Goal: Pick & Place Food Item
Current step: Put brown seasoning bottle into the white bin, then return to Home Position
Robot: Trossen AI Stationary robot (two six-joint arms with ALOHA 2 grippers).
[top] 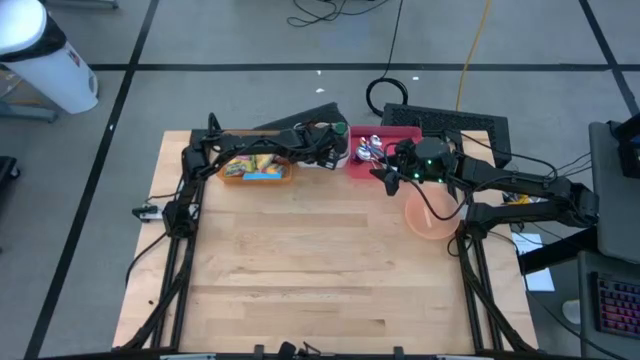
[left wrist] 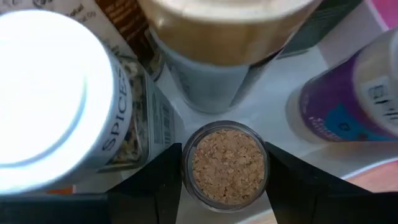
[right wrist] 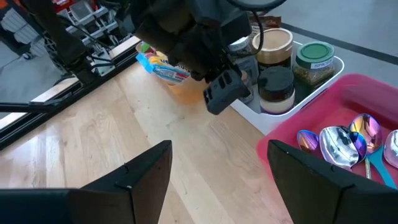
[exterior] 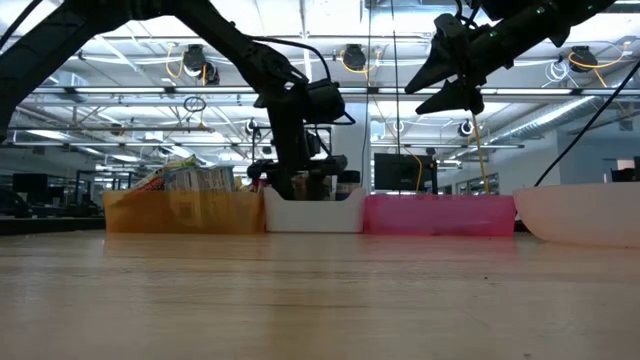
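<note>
A small glass jar with a cork top [left wrist: 227,165] stands among other spice jars in the white bin [exterior: 315,212] at the table's far side. My left gripper [left wrist: 225,171] reaches steeply down into that bin [top: 335,152], with one dark finger on each side of the jar. My right gripper [right wrist: 217,168] hangs open and holds nothing, high above the table's near side of the pink bin [top: 385,175]. In the low view it is at the upper right [exterior: 445,85]. My left gripper has the cork-topped jar between its two fingers, one on each side of the glass wall just under the cork [left wrist: 186,167]. The fingers come from above, slanting down. The jar is upright. Whether its base rests on the bin floor cannot be seen.
A white-lidded jar marked SPICES [left wrist: 43,93], a tan-lidded jar [left wrist: 230,25] and a purple-labelled one [left wrist: 348,106] crowd the held jar. An orange bin of food packets [top: 258,170] stands to the left, and a pink bin with spoons [right wrist: 348,143] and a pink bowl [top: 430,215] to the right.
</note>
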